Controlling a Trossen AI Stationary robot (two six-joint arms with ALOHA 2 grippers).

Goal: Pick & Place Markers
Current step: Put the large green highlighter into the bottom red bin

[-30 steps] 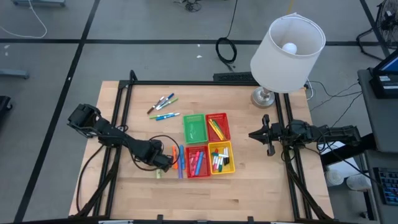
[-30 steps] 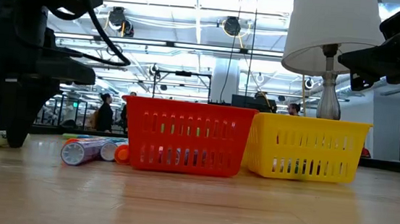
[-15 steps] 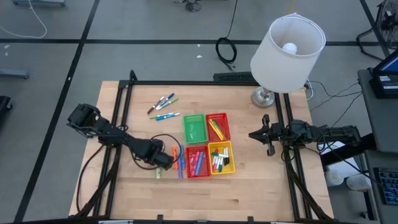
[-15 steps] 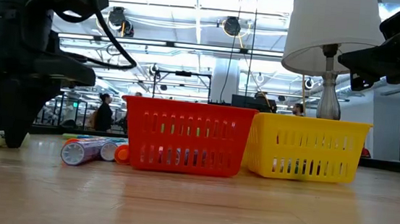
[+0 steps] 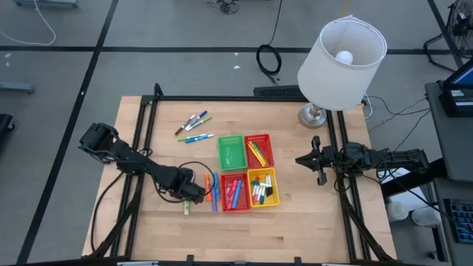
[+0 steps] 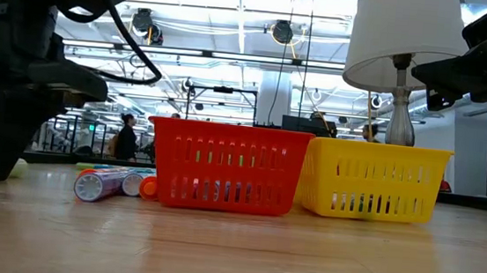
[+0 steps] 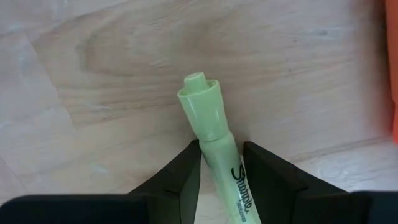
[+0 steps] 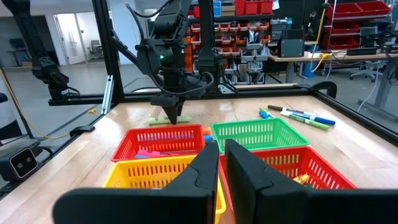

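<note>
Reaching down, left fingers (image 7: 221, 171) grasping green marker (image 7: 214, 134) on table; right fingers (image 8: 222, 163) clenched (raised).

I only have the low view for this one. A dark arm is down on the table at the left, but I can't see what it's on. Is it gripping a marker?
Observer: Yes. In the left wrist view the left gripper has its fingers on either side of a light green marker lying on the wood.
Operator: Any baskets besides the red and yellow?
Observer: From above there are four; a green basket sits behind them.
Operator: Loose markers elsewhere?
Observer: A few lie at the table's far left.
Operator: The other arm?
Observer: The right gripper waits shut at the right edge.
</note>
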